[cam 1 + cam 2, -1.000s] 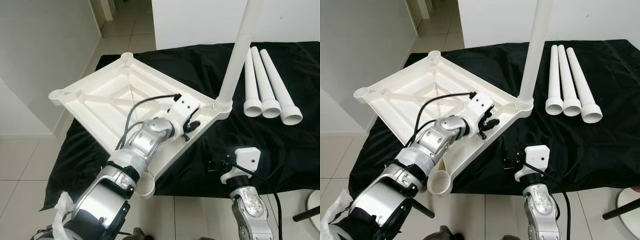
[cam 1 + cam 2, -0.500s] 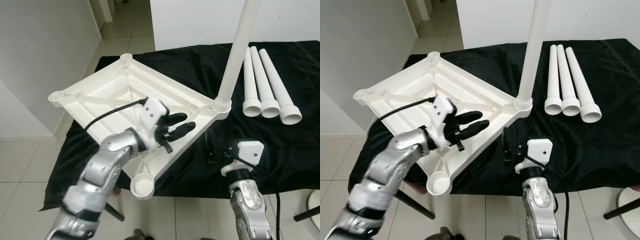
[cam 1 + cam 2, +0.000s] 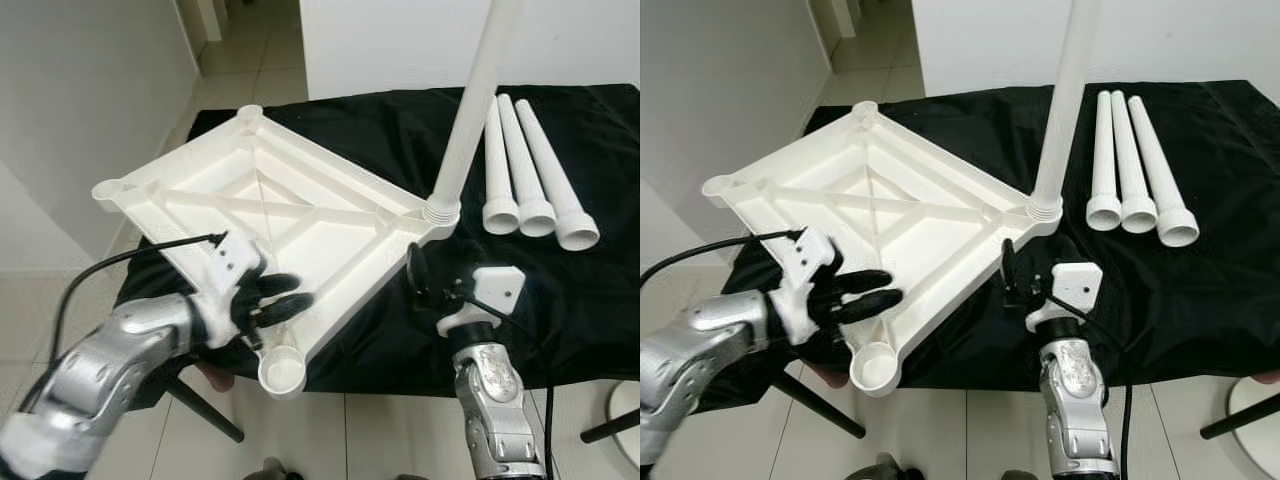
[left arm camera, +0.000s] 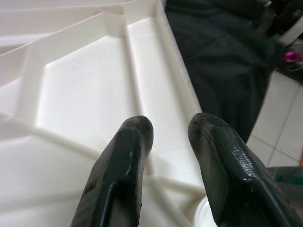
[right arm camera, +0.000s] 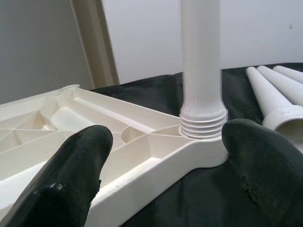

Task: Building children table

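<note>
- Lying beside the ribbed white tabletop (image 3: 270, 215), three loose tapered legs (image 3: 530, 170) rest on black cloth (image 3: 560, 290).
- Left gripper (image 3: 285, 300) slightly parted, empty.
- Right gripper (image 5: 161, 156) wide open, empty, facing the screwed-in leg (image 3: 470, 110).

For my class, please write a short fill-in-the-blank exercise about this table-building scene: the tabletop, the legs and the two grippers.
1. The white tabletop lies upside down on a ____ cloth.
2. ____ loose legs lie side by side on the cloth.
3. One leg stands ____ in a corner socket of the tabletop.
4. The right gripper has its fingers ____, pointed at that leg's base, while the left gripper is near the empty socket.

Missing words: black; three; upright; open
</note>
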You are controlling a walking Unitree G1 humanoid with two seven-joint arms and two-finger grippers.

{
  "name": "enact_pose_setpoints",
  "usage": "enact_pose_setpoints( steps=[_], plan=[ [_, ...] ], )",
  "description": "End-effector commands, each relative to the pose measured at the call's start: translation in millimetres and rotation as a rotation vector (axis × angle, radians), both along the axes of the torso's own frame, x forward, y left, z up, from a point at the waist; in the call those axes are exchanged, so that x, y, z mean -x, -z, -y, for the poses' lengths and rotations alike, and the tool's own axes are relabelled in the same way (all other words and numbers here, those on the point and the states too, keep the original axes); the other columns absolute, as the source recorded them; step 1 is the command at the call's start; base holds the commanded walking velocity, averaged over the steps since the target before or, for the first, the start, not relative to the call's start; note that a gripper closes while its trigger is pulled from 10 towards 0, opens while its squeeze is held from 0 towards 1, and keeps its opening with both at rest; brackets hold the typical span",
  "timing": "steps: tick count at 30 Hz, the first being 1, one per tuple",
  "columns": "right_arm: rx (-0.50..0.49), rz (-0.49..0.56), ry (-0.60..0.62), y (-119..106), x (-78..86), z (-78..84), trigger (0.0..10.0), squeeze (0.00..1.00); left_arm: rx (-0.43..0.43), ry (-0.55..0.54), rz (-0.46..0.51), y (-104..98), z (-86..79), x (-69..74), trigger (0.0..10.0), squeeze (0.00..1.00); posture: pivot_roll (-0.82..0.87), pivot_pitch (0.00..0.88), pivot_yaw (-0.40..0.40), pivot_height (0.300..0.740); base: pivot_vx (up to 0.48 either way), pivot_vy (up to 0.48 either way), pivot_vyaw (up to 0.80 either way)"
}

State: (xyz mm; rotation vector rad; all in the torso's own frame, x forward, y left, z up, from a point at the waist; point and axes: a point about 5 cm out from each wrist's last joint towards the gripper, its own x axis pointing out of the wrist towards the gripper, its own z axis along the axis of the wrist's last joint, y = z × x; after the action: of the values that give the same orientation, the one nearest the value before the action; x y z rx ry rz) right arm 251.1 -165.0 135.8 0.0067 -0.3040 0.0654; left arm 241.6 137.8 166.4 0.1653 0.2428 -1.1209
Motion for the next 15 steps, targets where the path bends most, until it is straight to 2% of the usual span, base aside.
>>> enact_pose_setpoints(
  steps=[1, 2, 7, 9, 10, 11, 15],
  plan=[
    [-0.013, -0.013, -0.013, 2.2, -1.9, -3.6, 10.0, 0.0, 0.01, 0.365, -0.112, 0.4, -1.5, 19.3, 10.0, 0.0, -0.03, 0.0, 0.11, 0.74, 0.0, 0.0, 0.0],
    [-0.015, -0.011, -0.016, 1.8, -3.2, -4.6, 10.0, 0.0, -0.032, 0.339, -0.131, 5.6, -9.7, 19.2, 10.0, 0.0, -0.03, 0.0, 0.108, 0.74, 0.0, 0.0, 0.0],
    [-0.015, -0.006, -0.019, 1.0, -4.7, -5.3, 10.0, 0.0, -0.072, 0.315, -0.147, 11.1, -15.2, 20.0, 10.0, 0.0, -0.03, 0.0, 0.107, 0.74, 0.0, 0.0, 0.0],
    [-0.014, 0.005, -0.017, -1.4, -8.5, -4.8, 10.0, 0.0, -0.149, 0.275, -0.18, 27.2, -19.9, 20.2, 10.0, 0.0, -0.04, 0.0, 0.107, 0.74, 0.0, 0.0, 0.0],
    [-0.014, 0.005, -0.017, -1.4, -8.5, -4.8, 10.0, 0.0, -0.149, 0.275, -0.18, 27.2, -19.9, 20.2, 10.0, 0.0, -0.04, 0.0, 0.107, 0.74, 0.0, 0.0, 0.0],
    [-0.012, 0.014, -0.013, -3.6, -10.7, -3.4, 10.0, 0.0, -0.194, 0.259, -0.192, 37.6, -17.9, 21.3, 10.0, 0.0, -0.04, 0.0, 0.105, 0.74, 0.0, 0.0, 0.0],
    [-0.007, 0.018, -0.008, -4.5, -10.5, -1.4, 10.0, 0.0, -0.21, 0.253, -0.199, 44.9, -11.4, 24.2, 10.0, 0.0, -0.04, 0.0, 0.105, 0.74, 0.0, 0.0, 0.0]
  ],
)
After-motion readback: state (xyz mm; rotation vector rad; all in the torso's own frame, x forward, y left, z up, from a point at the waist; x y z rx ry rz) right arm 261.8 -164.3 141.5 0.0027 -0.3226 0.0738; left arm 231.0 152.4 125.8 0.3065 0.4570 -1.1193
